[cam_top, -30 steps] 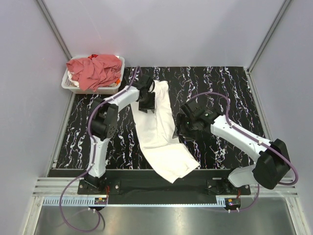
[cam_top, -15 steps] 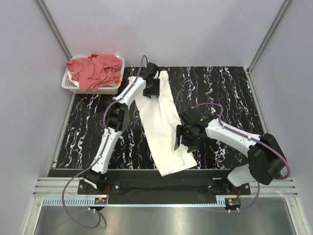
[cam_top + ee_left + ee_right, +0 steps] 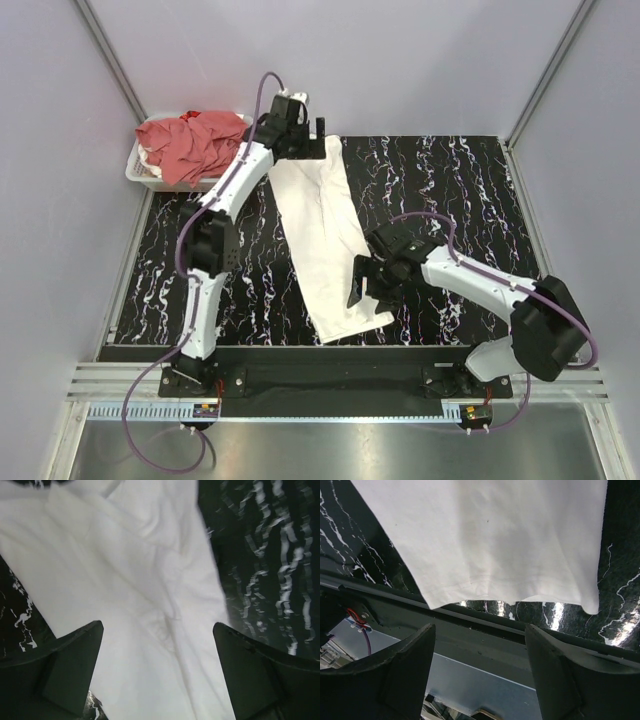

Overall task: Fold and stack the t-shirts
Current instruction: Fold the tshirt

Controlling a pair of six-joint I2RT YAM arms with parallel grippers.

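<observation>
Compared with a second ago, the white shirt (image 3: 320, 230) lies as a longer, straighter strip. Its near hem, which then hung over the front edge of the table (image 3: 480, 190), now rests on the black marbled top just inside that edge. The left gripper (image 3: 318, 128), which was down on the upper part of the cloth, is now raised past the shirt's far end at the back of the table. From the left wrist its fingers (image 3: 65, 665) stand spread wide with nothing between them and the white cloth (image 3: 135, 580) below. The right gripper (image 3: 360, 290) has moved nearer, to the shirt's right edge close to the hem. From the right wrist its fingers (image 3: 405, 670) are also spread, pinching nothing, with the hem (image 3: 485, 535) beyond them.

There are two arms, one white shirt, one white basket (image 3: 135, 168) and a heap of red shirts (image 3: 195, 140) in it; how many red ones, I cannot tell. The basket sits at the far left corner, and the left forearm passes just beside its right end. In the top view the right gripper hides part of the shirt's right edge.
</observation>
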